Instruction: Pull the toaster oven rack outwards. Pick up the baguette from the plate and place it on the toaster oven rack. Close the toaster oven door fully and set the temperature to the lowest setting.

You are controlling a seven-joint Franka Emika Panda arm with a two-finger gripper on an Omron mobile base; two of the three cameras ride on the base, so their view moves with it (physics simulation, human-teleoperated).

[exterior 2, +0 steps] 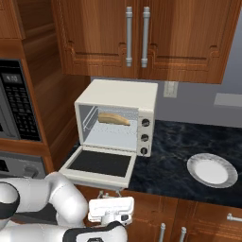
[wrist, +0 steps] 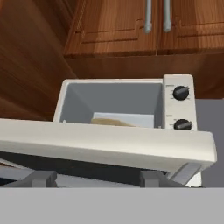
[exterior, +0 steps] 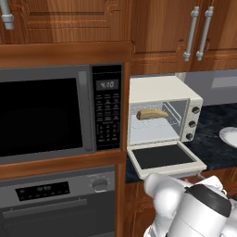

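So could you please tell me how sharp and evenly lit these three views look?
Left base view: soft, blurry, the baguette smeared. Right base view: crisper, flat lighting, the plate clear. Hand view: the toaster oven door looms large and foreshortened, shadowed underneath.

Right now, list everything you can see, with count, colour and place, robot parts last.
toaster oven: one, cream, on counter
door: one, cream frame, dark glass, folded down open
rack: one, pale grey, inside oven
baguette: one, tan, inside oven on rack
knobs: three, dark, oven's right front
plate: one, white, bare, right of oven
microwave: one, dark grey, left of oven
counter: one, dark marbled
gripper: one, dark tips, just under door's front edge
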